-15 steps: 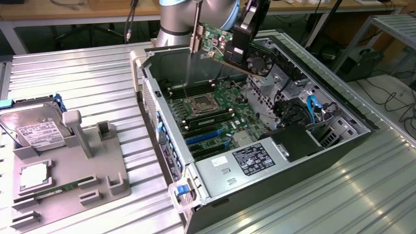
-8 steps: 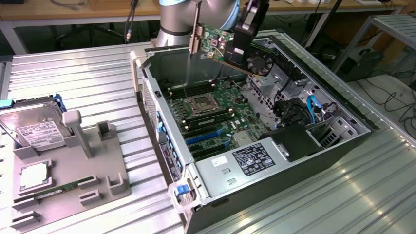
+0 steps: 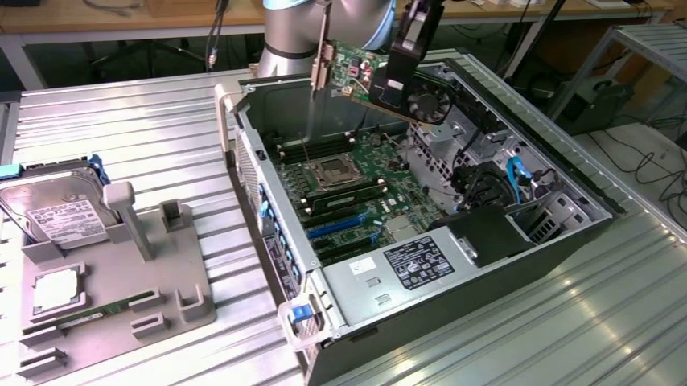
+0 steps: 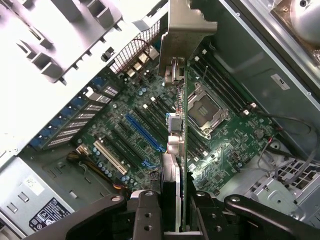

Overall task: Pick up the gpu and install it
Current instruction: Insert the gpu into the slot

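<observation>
Pincer (image 3: 413, 56) clamps the gpu (image 3: 359, 80), holding it on edge in the air above the open case (image 3: 462, 318). I judge this keeps its connector edge facing the blue slots (image 4: 145, 132) on the motherboard (image 3: 355, 181), with the bracket (image 3: 318, 68) toward the rear wall.

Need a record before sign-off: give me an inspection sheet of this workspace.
Surface: ribbed metal table, carrying an open computer case.
Job's things: gpu held in the air above the case's motherboard, not seated in a slot.
Clutter: grey fixture with hard drive, memory stick and square silver chip, at the exterior view's left.
Grippers: gripper shut on the gpu.
Cables: blue cables inside the case; loose cables on the floor at the exterior view's right.
Surroundings: wooden bench behind; metal rack at the exterior view's right.
</observation>
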You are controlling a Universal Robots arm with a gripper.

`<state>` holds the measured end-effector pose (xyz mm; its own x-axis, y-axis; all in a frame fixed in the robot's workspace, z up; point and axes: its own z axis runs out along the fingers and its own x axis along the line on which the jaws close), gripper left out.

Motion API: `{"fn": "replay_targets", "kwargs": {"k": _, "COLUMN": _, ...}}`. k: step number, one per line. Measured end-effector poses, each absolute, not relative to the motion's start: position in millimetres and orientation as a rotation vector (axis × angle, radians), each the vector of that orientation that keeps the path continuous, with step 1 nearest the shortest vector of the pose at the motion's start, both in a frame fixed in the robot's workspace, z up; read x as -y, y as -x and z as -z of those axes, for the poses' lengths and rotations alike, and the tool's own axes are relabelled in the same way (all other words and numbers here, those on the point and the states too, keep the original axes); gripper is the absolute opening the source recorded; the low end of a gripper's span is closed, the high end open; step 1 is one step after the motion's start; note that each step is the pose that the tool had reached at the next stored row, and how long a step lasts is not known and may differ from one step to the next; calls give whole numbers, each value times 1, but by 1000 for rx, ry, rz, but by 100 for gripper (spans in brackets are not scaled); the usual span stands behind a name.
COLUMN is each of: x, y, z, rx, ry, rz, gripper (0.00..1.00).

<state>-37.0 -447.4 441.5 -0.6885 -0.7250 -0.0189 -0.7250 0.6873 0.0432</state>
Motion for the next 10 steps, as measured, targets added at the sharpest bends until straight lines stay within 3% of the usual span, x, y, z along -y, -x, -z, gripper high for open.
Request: {"fn": "replay_targets", "kwargs": {"k": 10, "x": 447, "y": 37, "z": -441, "rx": -2858, "ry": 1305, "rz": -74, "gripper": 27}}
